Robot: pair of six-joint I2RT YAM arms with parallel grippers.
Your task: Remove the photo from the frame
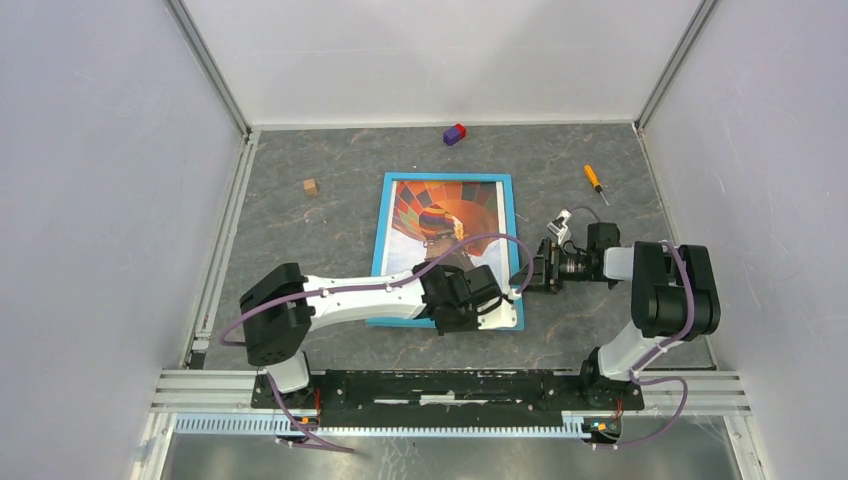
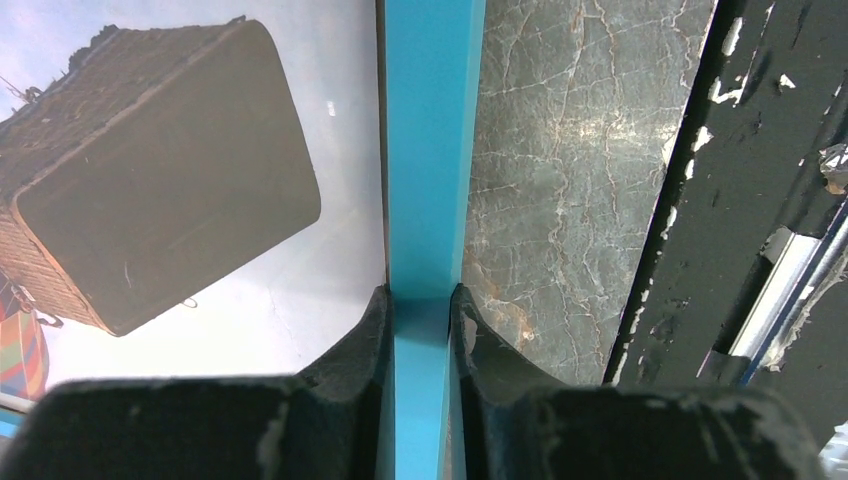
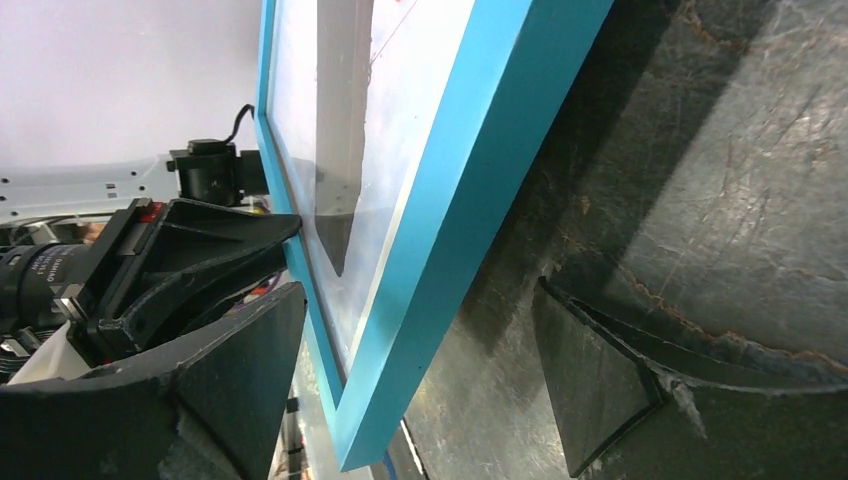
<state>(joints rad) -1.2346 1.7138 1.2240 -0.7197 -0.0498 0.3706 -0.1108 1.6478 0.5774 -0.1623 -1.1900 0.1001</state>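
The frame [image 1: 448, 177] lies picture side up in the middle of the table, and its thin blue border surrounds the photo [image 1: 445, 215] of a hot-air balloon. My left gripper [image 1: 470, 316] is shut on the frame's near border. In the left wrist view both fingers [image 2: 350, 360] press the blue strip [image 2: 425, 150], with the photo's brown basket [image 2: 150, 180] to the left. My right gripper [image 1: 523, 280] is at the frame's right edge near the front corner. It stands open, its fingers [image 3: 235, 370] straddling the blue border [image 3: 470, 200] without touching it.
A purple and red block [image 1: 455, 133] sits by the back wall, a small wooden cube [image 1: 310, 186] lies left of the frame, and an orange-handled screwdriver [image 1: 594, 180] lies at the back right. The black base rail [image 1: 450, 385] runs just in front of the frame's near edge.
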